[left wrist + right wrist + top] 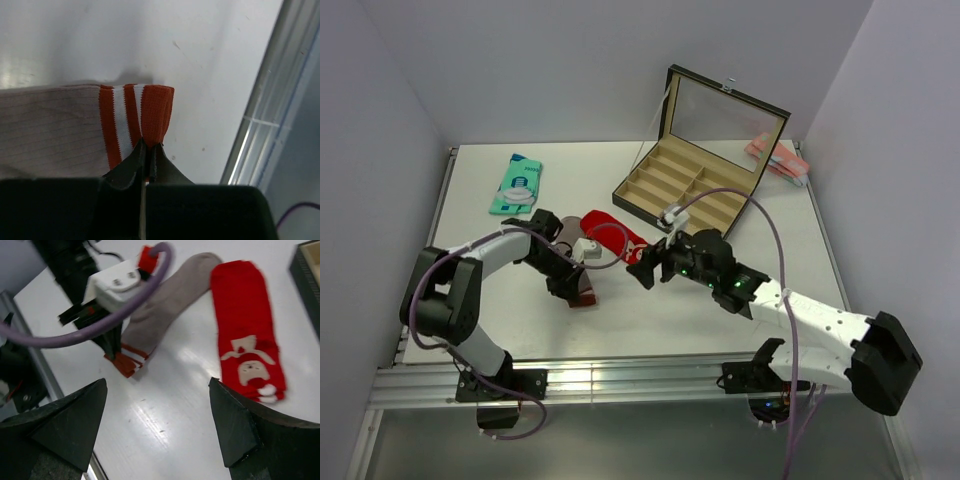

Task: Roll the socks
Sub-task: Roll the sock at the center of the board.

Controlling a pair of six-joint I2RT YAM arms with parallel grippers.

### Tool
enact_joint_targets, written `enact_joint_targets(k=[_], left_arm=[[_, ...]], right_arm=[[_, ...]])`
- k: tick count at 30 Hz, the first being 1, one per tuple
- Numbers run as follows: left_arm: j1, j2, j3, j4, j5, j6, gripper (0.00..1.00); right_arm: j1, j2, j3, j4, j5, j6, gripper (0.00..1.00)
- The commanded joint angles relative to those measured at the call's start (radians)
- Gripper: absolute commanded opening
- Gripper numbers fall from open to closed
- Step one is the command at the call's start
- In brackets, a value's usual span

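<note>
Barely started, with left gripper (148, 151) clamped on striped cuff (131, 117) of the grey-brown sock (170, 300) on the table (720, 310), right gripper (157, 390) hovering, jaws spread wide, holding nothing, red emblem sock (245, 330) lying flat just beside, nothing rolled or stacked yet, all rolling left to do.

White table (650, 320) w/ alu rail (620, 380) at near edge, plain pale walls (520, 60) round it
</note>
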Motion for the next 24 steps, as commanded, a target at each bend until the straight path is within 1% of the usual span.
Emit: enact_joint_targets(k=[1, 2, 4, 5, 9, 10, 18, 22, 24], left_arm=[[0.036, 0.074, 0.055, -0.191, 0.126, 0.180, 0.00], [0.044, 0.112, 0.073, -0.246, 0.147, 0.207, 0.00], [0.069, 0.151, 0.092, -0.293, 0.161, 0.271, 0.00], [0.076, 0.169, 0.110, -0.323, 0.170, 0.296, 0.00], [0.130, 0.250, 0.146, -0.428, 0.198, 0.389, 0.00], [0.138, 0.260, 0.150, -0.440, 0.200, 0.403, 0.00], [0.197, 0.317, 0.167, -0.498, 0.184, 0.455, 0.00], [0.213, 0.332, 0.179, -0.517, 0.178, 0.466, 0.00], [0.219, 0.333, 0.186, -0.532, 0.178, 0.474, 0.00]], right_arm=[[0.049, 0.059, -0.002, 0.142, -0.127, -0.061, 0.89], [0.052, 0.097, 0.004, 0.156, -0.141, -0.072, 0.89], [0.077, 0.137, 0.026, 0.162, -0.164, -0.083, 0.89], [0.084, 0.183, 0.033, 0.168, -0.170, -0.093, 0.88], [0.143, 0.302, 0.099, 0.167, -0.163, -0.115, 0.86], [0.170, 0.347, 0.115, 0.163, -0.154, -0.121, 0.86], [0.270, 0.520, 0.257, 0.144, -0.111, -0.173, 0.86], [0.328, 0.618, 0.335, 0.081, -0.048, -0.213, 0.85], [0.353, 0.643, 0.360, 0.073, -0.008, -0.222, 0.84]])
